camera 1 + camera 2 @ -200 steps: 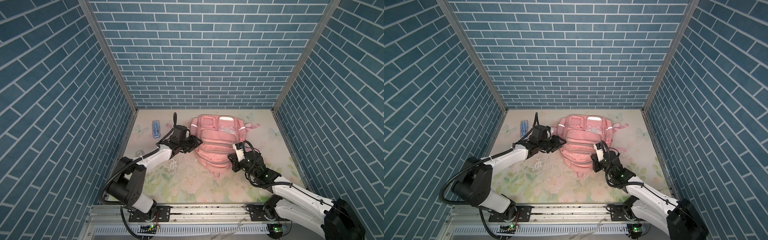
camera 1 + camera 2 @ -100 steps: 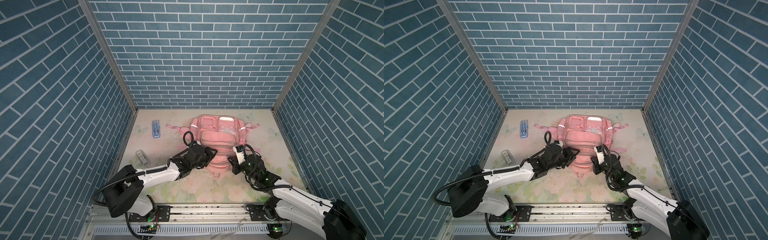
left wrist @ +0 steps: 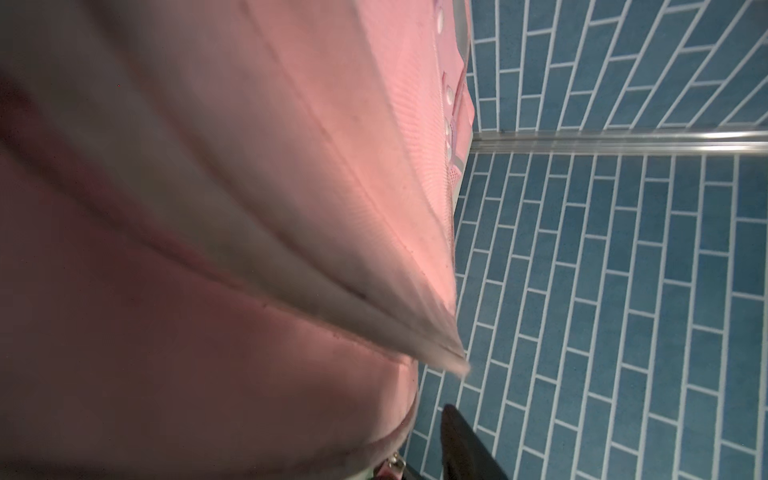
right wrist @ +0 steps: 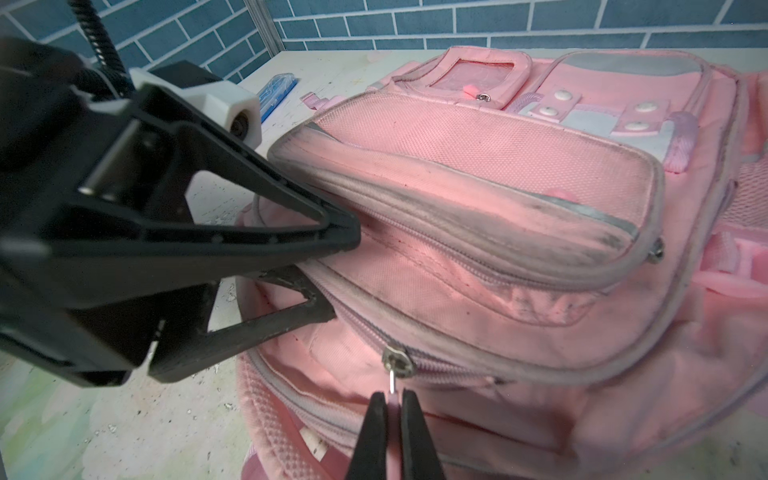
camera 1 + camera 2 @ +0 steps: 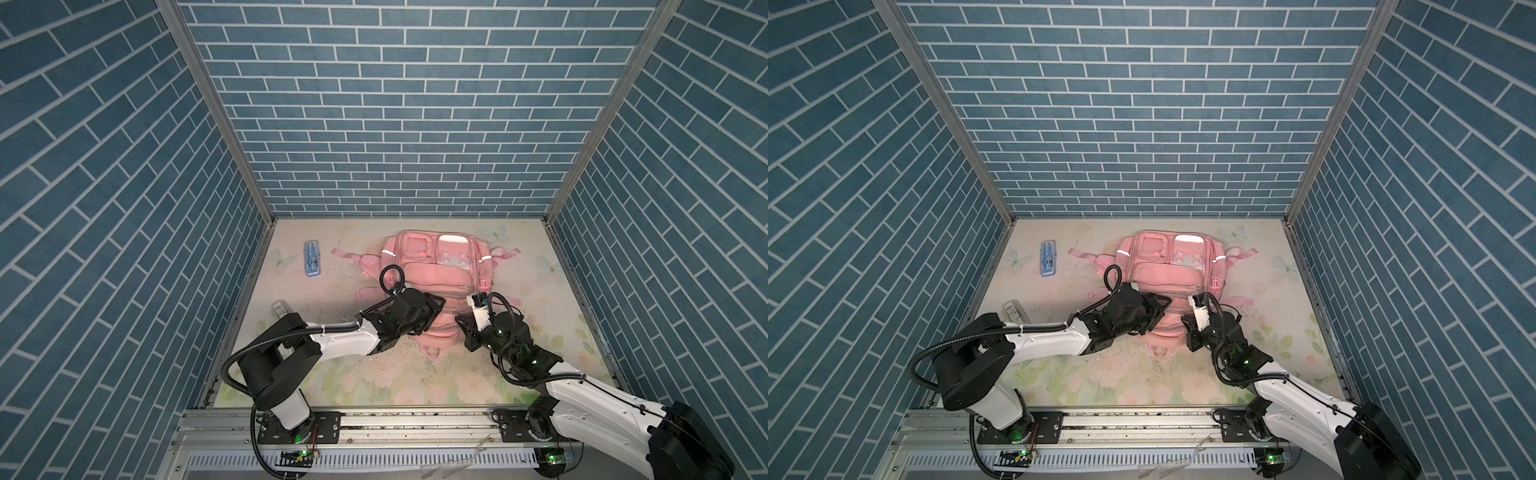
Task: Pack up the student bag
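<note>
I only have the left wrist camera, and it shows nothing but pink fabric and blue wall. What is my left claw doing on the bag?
Observer: Your left claw is against the student bag, jaws apart, a fabric band beside the front pocket between them.
Operator: And the right one?
Observer: The right claw is shut on a zipper pull on the bag.
Operator: Anything outside the bag?
Observer: A blue case lies on the table, apart from the bag, near the left wall.
</note>
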Available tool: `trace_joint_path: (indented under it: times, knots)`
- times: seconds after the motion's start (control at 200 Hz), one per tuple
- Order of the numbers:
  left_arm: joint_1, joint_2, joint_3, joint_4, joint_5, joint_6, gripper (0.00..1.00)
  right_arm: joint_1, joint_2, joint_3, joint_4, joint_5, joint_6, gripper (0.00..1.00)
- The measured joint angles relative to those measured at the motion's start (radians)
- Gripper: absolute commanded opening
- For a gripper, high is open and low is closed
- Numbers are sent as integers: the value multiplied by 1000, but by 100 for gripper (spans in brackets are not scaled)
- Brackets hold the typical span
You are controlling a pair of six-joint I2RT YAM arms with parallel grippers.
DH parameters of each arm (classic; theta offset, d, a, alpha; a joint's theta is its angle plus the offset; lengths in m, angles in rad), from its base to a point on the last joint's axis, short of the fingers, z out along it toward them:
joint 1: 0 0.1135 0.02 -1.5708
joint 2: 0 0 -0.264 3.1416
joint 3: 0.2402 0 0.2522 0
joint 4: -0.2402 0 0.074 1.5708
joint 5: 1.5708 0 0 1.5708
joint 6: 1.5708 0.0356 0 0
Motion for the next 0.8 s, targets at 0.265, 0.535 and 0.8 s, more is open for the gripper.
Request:
trace_joint_path:
  times: [0.265,0.535,0.8]
  knots:
    - [19,21,-2,28,26,-8,0,10,27,0,15,15,0,0]
    - [61,-50,-43,27,83,38,0,22,-21,0,13,96,-2,0]
    - [114,-148,-113,0,157,85,0,-4,-66,0,-24,108,-11,0]
